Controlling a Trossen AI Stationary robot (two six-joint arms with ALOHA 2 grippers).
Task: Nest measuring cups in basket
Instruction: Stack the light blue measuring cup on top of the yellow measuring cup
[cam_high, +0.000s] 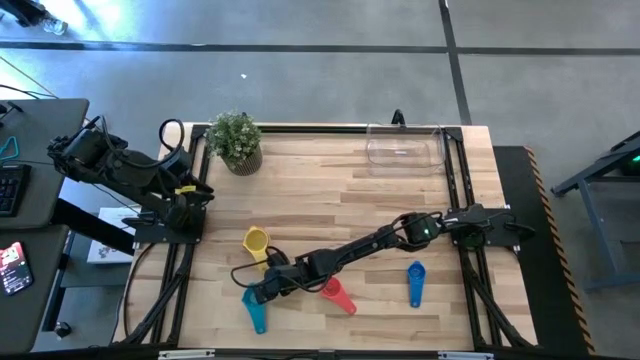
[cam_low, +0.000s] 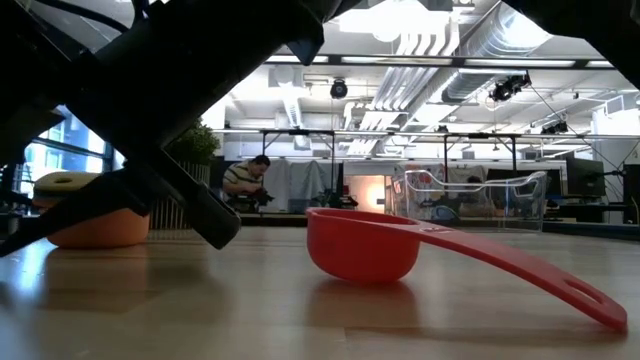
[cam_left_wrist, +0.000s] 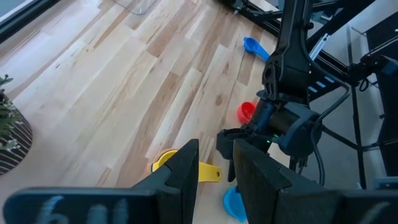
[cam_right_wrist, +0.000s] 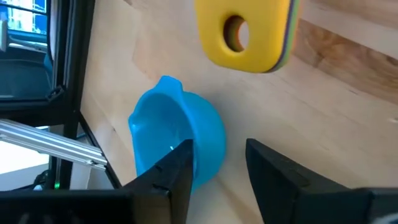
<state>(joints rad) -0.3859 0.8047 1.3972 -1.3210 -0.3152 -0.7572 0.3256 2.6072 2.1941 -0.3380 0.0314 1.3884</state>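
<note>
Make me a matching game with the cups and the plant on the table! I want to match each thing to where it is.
Things:
1. light blue cup
2. red cup
3. clear basket
4. potted plant

Places:
A. far edge of the table, on the left arm's side
B. right by the right gripper fingers
C. far edge of the table, on the right arm's side
D. lying alone on the wood, handle flat

Pairs: 1-B, 2-D, 3-C, 4-A

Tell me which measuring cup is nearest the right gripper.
The light blue cup, directly at the right gripper; the red, yellow and dark blue cups lie farther away.
</note>
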